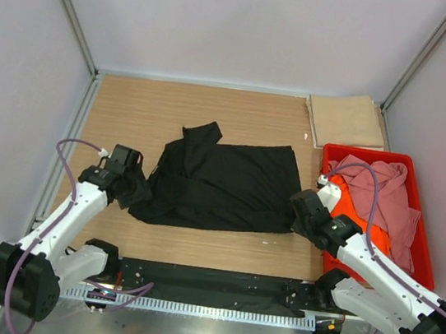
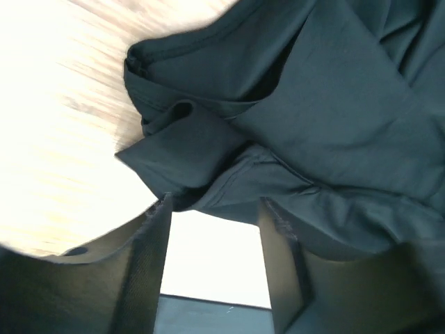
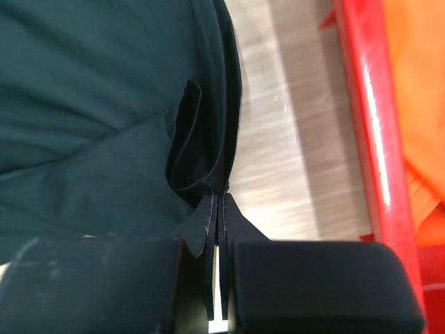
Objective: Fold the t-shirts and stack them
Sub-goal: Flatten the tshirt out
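Your left gripper sits at the left edge of the black shirt, jaws spread, with the table showing between them. The shirt lies mid-table, a sleeve flipped over at its top left. Your right gripper is pinched tight on the shirt's right hem. Just right of it, the crate holds the pink shirt over the orange shirt. The tan shirt lies folded behind the crate.

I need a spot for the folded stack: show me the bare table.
Bare wood lies behind the black shirt, left of the tan shirt. A narrow strip runs along its near edge. Crowded: the right, with crate and right gripper.
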Robot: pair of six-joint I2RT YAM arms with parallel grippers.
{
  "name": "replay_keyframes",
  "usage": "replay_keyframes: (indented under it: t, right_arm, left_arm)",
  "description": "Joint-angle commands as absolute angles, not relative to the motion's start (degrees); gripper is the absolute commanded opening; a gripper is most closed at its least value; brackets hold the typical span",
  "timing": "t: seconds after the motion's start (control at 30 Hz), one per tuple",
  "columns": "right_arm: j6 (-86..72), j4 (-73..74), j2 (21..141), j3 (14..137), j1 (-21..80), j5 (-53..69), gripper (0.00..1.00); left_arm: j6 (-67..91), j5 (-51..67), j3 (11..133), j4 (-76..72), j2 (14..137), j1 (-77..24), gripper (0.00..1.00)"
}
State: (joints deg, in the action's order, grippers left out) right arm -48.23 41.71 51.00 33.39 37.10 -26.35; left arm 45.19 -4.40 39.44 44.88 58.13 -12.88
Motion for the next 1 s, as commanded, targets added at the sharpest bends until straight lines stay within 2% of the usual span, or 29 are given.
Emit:
replay_keyframes:
  t: [0.0,0.2,0.3,0.43,0.57,0.87,0.97]
  right_arm:
    - [-52.4,39.5,49.9,32.9,37.3,-23.2,0.04]
    - [-53.3,40.4,49.1,32.7,37.2,-23.7,0.06]
    - [-53.4,39.9,49.0,32.2,37.2,-23.4,0.06]
    - [-53.3,39.3,48.4,31.7,37.3,-22.5,0.06]
    - [-52.8,38.7,46.9,30.9,37.3,-22.3,0.06]
    - [-51.4,37.9,45.2,30.0,37.3,-21.1,0.06]
    - [-51.2,38.0,44.9,30.1,37.2,-21.1,0.06]
  left_arm:
    - [49.0,-9.2,41.5,44.0,53.9,-12.8,0.55]
    - [48.9,-7.7,42.2,45.4,56.4,-12.8,0.59]
    - [51.4,-7.7,38.5,42.9,56.8,-12.8,0.58]
    - [58.6,-14.6,37.4,47.4,57.0,-12.8,0.52]
    - [63.9,-12.5,33.1,43.3,52.0,-12.8,0.46]
    - [74.6,-19.3,28.2,47.1,46.0,-12.5,0.45]
    - [75.1,-20.3,26.9,47.2,43.0,-12.0,0.48]
